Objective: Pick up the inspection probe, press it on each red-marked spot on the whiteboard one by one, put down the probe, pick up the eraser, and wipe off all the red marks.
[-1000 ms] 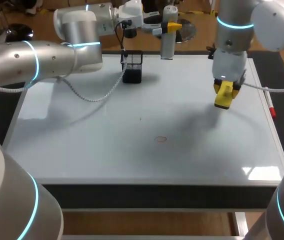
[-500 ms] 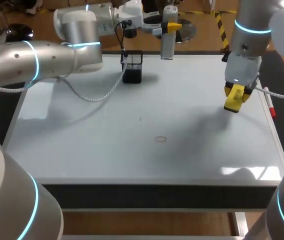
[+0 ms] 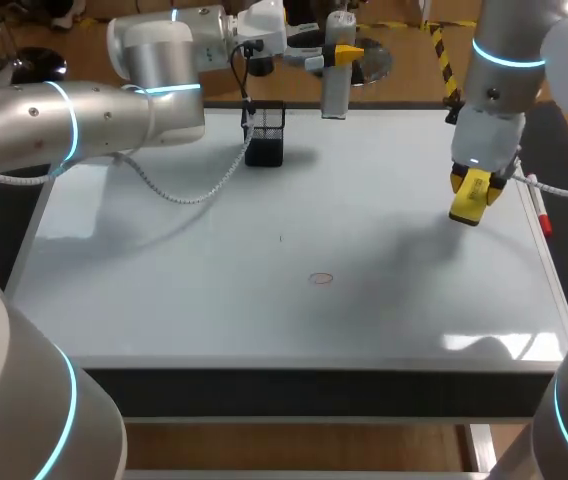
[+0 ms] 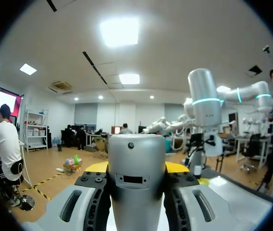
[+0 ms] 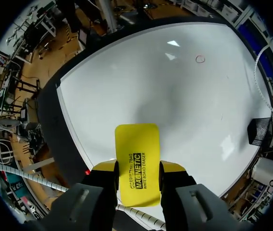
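- Step in hand, as I judge it: pressing the probe on the red mark. The right gripper [image 5: 137,175] has its fingers clamped on both sides of the yellow eraser [image 5: 137,154], held above the whiteboard [image 3: 214,260] near its 3 o'clock edge.
- One small red mark [image 3: 321,279] shows, about 8 o'clock from the eraser.
- The left gripper [image 4: 136,167] has its fingers closed on the inspection probe [image 4: 136,151], upright past the 12 o'clock edge and not set down.
- Next move likely calls for carrying the probe over the mark, lowering it and pressing.
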Controlling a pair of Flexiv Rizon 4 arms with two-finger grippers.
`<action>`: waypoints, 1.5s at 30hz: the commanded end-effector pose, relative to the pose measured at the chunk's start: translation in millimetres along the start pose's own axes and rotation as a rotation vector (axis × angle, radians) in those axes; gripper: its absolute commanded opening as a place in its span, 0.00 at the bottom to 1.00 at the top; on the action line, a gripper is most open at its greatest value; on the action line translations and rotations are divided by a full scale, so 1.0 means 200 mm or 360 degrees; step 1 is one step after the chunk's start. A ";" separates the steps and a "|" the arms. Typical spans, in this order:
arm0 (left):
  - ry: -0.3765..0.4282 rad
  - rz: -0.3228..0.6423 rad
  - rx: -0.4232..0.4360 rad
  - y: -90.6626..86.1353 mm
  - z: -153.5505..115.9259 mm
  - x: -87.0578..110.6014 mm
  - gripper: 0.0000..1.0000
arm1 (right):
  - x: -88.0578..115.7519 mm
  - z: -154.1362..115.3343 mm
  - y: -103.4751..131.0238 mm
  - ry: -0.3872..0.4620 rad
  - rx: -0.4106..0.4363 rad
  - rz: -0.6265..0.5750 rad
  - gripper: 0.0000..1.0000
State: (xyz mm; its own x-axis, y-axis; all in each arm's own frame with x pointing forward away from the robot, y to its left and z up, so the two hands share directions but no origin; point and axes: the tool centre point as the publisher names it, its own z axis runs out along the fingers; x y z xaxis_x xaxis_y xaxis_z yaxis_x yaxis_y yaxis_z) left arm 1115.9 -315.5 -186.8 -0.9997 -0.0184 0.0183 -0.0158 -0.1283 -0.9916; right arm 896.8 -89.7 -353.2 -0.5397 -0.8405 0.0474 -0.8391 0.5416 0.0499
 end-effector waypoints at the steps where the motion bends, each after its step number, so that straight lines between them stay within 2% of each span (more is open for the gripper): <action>1: 0.0003 -0.0001 0.0000 0.00 0.00 0.00 0.00 | 0.00 0.00 0.00 0.0001 0.0004 -0.0003 0.00; 4: 0.0003 -0.0001 0.0000 0.00 0.00 0.00 0.00 | 0.00 0.00 0.00 0.0001 0.0004 -0.0003 0.00; 7: 0.0018 0.0013 -0.0055 0.01 0.00 0.06 0.00 | 0.00 0.00 0.00 0.0001 0.0004 -0.0003 0.00; 14: 0.0036 -0.0005 0.0003 0.03 -0.04 0.19 0.00 | 0.00 0.00 0.00 0.0001 0.0004 -0.0003 0.00; 27: 0.0174 0.0021 0.0031 0.04 -0.03 0.52 0.00 | 0.00 0.00 0.00 0.0001 0.0004 -0.0003 0.00; 36: 0.0272 0.0027 0.0063 0.04 -0.08 0.76 0.00 | 0.00 0.00 0.00 0.0001 0.0004 -0.0003 0.00; 45: 0.0298 -0.0010 0.0083 0.08 -0.20 0.98 0.00 | 0.00 0.00 0.00 0.0001 0.0004 -0.0003 0.00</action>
State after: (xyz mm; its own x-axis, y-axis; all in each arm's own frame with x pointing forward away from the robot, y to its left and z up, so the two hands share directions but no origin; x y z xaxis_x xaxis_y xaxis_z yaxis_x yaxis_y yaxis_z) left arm 938.1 -293.8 -206.3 -0.9810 0.1939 -0.0096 -0.0260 -0.1803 -0.9833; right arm 896.5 -89.8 -353.3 -0.5396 -0.8406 0.0467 -0.8393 0.5414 0.0492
